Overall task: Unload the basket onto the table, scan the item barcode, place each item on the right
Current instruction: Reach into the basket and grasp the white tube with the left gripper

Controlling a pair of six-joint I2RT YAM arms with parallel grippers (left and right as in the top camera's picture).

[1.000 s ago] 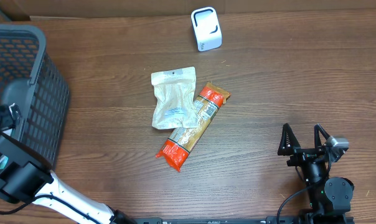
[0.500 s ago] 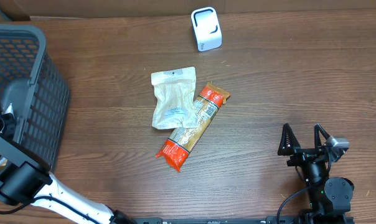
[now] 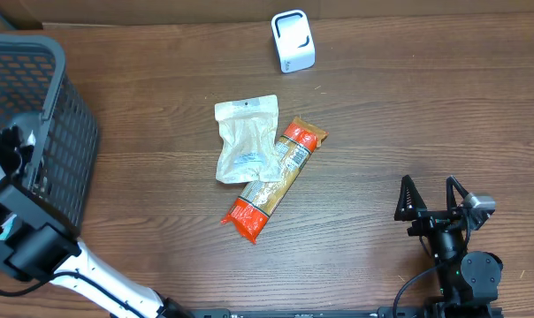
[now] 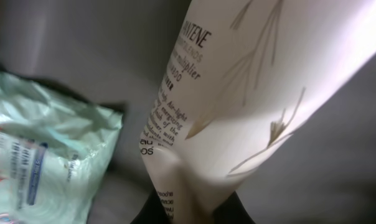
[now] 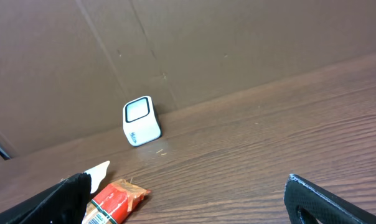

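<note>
The left tool (image 4: pixel 191 208) is clamped on the crimped end of a white tube (image 4: pixel 250 81). In the left wrist view its dark fingers (image 4: pixel 149 214) pinch the flat seam at the bottom of the frame, and the tube's body rises up and to the right from there. Black print runs down the tube's left side and thin leaf-like lines mark its face. Just left of the tube lies a pale green wipes packet (image 4: pixel 45 155), and the grey surfaces around both are blurred. From overhead, the left arm reaches over the near side of the dark mesh basket (image 3: pixel 68 132) at the left edge of the counter (image 3: pixel 408 115), with its end down inside the basket, so the tube is held there, well apart from the scanner (image 3: pixel 293 41). The scanner, small and white, stands upright near the far edge of the counter, in front of a brown cardboard wall. In the middle of the counter a crinkled clear pouch (image 3: pixel 245 140) partly overlaps a long orange-ended packet (image 3: pixel 274 181) that lies on a slant. The right tool (image 3: pixel 435 199) sits at the lower right, well apart from the items. Its fingers are spread wide with nothing between them, and its wrist view looks across bare wood toward the scanner.
</note>
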